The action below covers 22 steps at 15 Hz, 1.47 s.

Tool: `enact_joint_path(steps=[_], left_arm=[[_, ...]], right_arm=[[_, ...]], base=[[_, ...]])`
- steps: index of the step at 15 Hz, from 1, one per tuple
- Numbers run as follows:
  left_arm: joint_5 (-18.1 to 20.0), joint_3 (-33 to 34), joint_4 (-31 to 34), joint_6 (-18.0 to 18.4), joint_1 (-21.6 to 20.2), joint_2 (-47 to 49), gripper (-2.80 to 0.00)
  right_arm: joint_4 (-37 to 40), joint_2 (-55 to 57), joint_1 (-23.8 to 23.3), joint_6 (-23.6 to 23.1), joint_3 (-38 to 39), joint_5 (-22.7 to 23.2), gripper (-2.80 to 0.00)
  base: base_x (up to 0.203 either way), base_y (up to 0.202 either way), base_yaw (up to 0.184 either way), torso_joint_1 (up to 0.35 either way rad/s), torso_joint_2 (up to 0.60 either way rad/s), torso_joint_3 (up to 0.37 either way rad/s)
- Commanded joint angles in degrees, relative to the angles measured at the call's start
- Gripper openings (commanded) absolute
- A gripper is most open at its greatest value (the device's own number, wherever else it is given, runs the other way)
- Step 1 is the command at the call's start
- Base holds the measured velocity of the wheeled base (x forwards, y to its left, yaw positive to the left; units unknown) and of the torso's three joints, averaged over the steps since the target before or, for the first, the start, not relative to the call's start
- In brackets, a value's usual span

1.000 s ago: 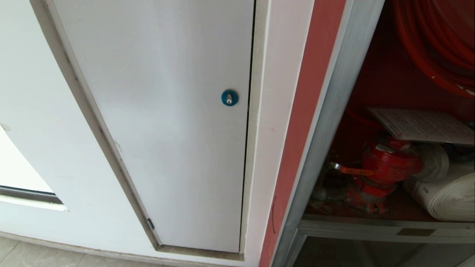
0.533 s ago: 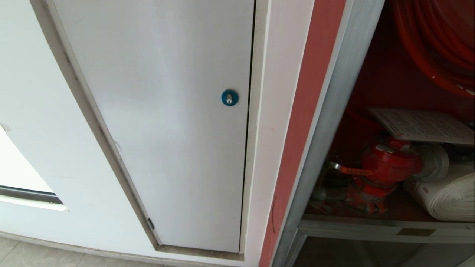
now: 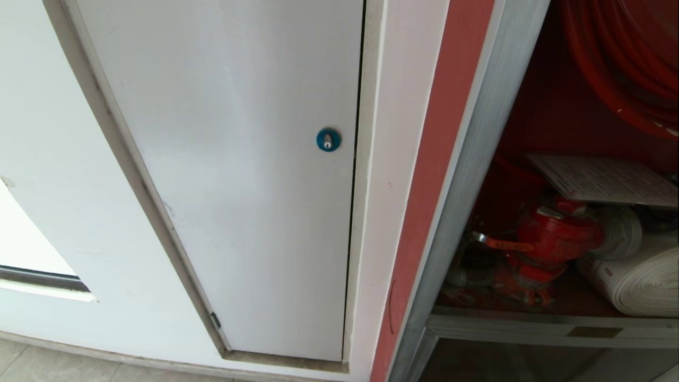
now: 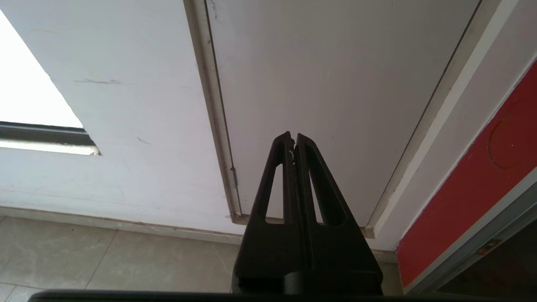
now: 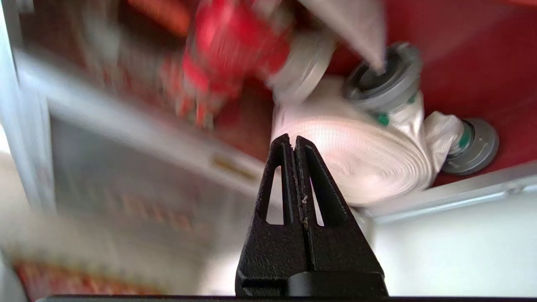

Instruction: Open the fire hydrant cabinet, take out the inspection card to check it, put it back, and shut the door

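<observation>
The fire hydrant cabinet (image 3: 477, 159) stands open at the right of the head view, silver-framed and red inside. The inspection card (image 3: 604, 180) lies flat across the red hydrant valve (image 3: 557, 233), beside the white rolled hose (image 3: 636, 281) and under the red hose reel (image 3: 626, 63). The white panel door is in view. My right gripper (image 5: 293, 140) is shut and empty, pointing into the cabinet low in front of the rolled hose (image 5: 369, 147), with the valve (image 5: 235, 46) beyond. My left gripper (image 4: 293, 137) is shut and empty, parked low facing the white wall. Neither arm shows in the head view.
A plain white panel door with a round blue lock (image 3: 328, 140) fills the wall left of the cabinet. A silver rail (image 3: 530, 326) crosses the cabinet below the valve, with a dark lower panel (image 3: 530, 361) under it. Grey floor tiles (image 4: 105, 260) lie below the wall.
</observation>
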<state>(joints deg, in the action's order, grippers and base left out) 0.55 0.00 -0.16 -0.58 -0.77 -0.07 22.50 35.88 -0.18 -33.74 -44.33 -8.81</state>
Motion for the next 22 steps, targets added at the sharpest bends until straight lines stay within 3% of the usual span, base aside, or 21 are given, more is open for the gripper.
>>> enact_joint_path(steps=[1, 3, 5, 7, 12, 16, 19, 20, 22], left_arm=[[0.1, 0.0, 0.0, 0.0, 0.0, 0.1, -2.80], [0.0, 0.0, 0.0, 0.0, 0.0, 0.1, -2.80], [0.1, 0.0, 0.0, 0.0, 0.0, 0.1, -2.80], [0.0, 0.0, 0.0, 0.0, 0.0, 0.1, -2.80], [0.1, 0.1, 0.0, 0.0, 0.0, 0.1, -2.80], [0.0, 0.0, 0.0, 0.0, 0.0, 0.1, -2.80], [0.0, 0.0, 0.0, 0.0, 0.0, 0.1, -2.80], [0.0, 0.0, 0.1, 0.0, 0.0, 0.1, -2.80], [0.1, 0.0, 0.0, 0.0, 0.0, 0.1, -2.80]], right_arm=[[3.9, 5.2, 0.0, -7.1, -3.8, -0.3, -2.80], [5.2, 7.3, 0.3, -12.9, -4.9, -4.8, -2.80], [6.0, 8.6, 3.6, -15.2, -5.7, -9.1, -2.80], [9.0, 8.9, 4.4, -21.7, -6.6, -13.6, -2.80], [9.0, 12.0, 4.8, -28.5, -6.8, -15.0, -2.80], [1.1, 15.8, 5.6, -29.0, -6.2, -16.5, -2.80], [-0.5, 17.6, 5.6, -30.6, -5.9, -18.2, -2.80], [-0.7, 18.0, 5.5, -30.6, -5.2, -18.4, 0.00], [-3.4, 19.7, 5.5, -30.9, -4.5, -19.6, 0.00]], base=[[0.000, 0.000, 0.000, 0.000, 0.00, 0.000], [0.000, 0.000, 0.000, 0.000, 0.00, 0.000], [0.000, 0.000, 0.000, 0.000, 0.00, 0.000], [0.000, 0.000, 0.000, 0.000, 0.00, 0.000], [0.000, 0.000, 0.000, 0.000, 0.00, 0.000], [0.000, 0.000, 0.000, 0.000, 0.00, 0.000], [0.000, 0.000, 0.000, 0.000, 0.00, 0.000], [0.000, 0.000, 0.000, 0.000, 0.00, 0.000], [0.000, 0.000, 0.000, 0.000, 0.00, 0.000]])
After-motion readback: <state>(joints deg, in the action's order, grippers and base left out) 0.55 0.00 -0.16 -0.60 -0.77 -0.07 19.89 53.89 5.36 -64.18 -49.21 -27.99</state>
